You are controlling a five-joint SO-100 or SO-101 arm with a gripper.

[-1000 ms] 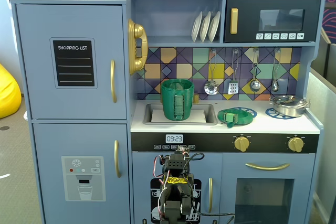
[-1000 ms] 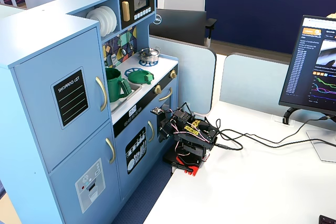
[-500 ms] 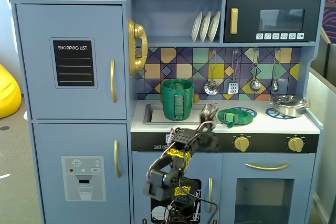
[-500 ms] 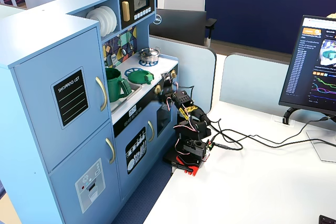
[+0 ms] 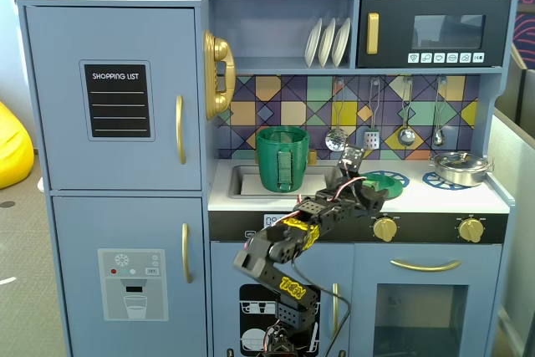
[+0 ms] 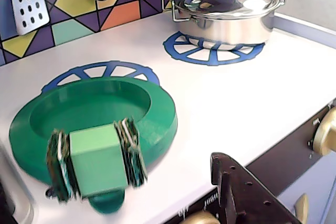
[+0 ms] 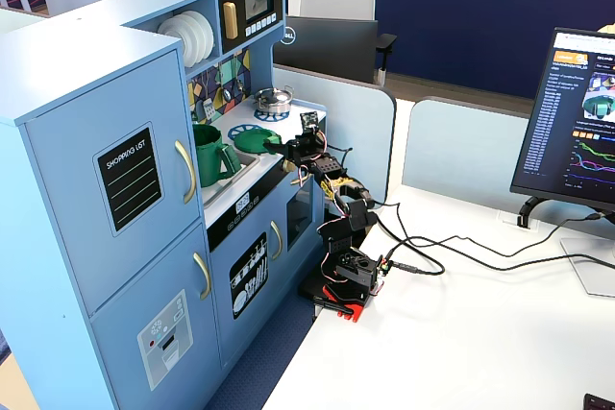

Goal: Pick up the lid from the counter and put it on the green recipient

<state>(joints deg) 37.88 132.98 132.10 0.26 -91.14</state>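
Observation:
The lid (image 6: 100,108) is a green round disc lying flat on the white counter, over a blue burner ring (image 6: 100,71). Its light-green block handle (image 6: 97,161) with ribbed sides stands at the lid's near edge. One dark gripper finger (image 6: 241,192) shows at the lower right of the wrist view, well clear of the handle. The other finger is not clearly seen. In a fixed view, the gripper (image 5: 361,175) hovers at the left edge of the lid (image 5: 386,180), open and holding nothing. The green recipient (image 5: 282,159) stands upright in the sink, left of the gripper.
A silver pot with lid (image 6: 226,9) sits on the second burner ring (image 6: 210,53) to the right. Utensils (image 5: 406,135) hang on the tiled back wall. Gold stove knobs (image 5: 384,228) line the counter's front edge. The arm's base (image 7: 344,280) stands on a white desk.

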